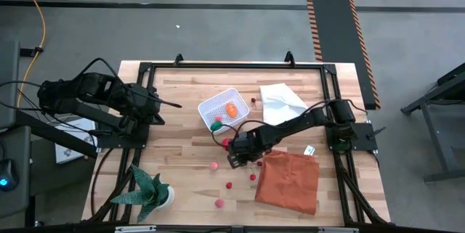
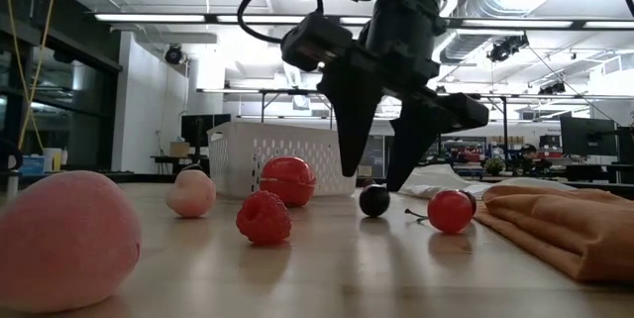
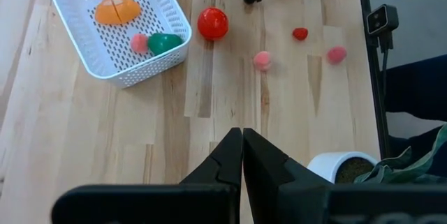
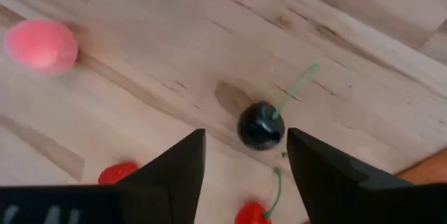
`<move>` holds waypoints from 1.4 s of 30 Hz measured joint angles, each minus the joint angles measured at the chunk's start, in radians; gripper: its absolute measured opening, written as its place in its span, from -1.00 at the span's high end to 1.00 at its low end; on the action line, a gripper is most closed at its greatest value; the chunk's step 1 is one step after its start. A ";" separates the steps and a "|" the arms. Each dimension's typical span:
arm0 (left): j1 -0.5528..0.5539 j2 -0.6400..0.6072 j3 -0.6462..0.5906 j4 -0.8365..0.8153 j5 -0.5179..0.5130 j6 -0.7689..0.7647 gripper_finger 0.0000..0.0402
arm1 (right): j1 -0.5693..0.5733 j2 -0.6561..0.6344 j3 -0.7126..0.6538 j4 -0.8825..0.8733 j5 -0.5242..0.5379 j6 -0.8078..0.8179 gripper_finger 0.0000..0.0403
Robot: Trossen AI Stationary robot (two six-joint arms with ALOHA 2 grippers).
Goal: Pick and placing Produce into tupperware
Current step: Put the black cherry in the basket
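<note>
On the left, the left gripper [image 3: 242,155] hangs over bare wood at its own side of the table [image 1: 182,128], its fingers pressed together on nothing; it seems parked there to leave the middle free. Right of it lies the tupperware [image 1: 223,107], set slantwise near the table's middle so either arm could reach it; it already holds an orange piece [image 1: 230,109] and a green piece [image 1: 216,126], and the left wrist view adds a small pink ball [image 3: 140,42] beside the green one, which the high view barely shows. Just outside the tub's corner sits a red ball [image 3: 212,23]. Further right, the right gripper [image 4: 246,155] stands with its fingers apart, low over a dark cherry [image 4: 261,126] that lies on the wood with its green stem pointing away; the spread looks meant to straddle that cherry for a pickup, and nothing is held yet. The right wrist view shows the cherry centred just ahead of the two fingers; the low view shows the fingertips a little above the wood, and a raspberry [image 2: 264,217] and a red cherry [image 2: 451,210] nearby. At the far right lies an orange cloth [image 1: 288,182].
</note>
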 joint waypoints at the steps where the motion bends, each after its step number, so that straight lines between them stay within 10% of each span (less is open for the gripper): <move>1: 0.000 0.000 0.000 0.000 0.000 0.002 0.99 | -0.002 0.000 0.000 0.000 0.000 0.005 0.03; 42: 0.000 0.000 0.000 0.000 0.001 -0.004 0.99 | -0.012 0.042 0.009 -0.095 -0.031 0.021 0.03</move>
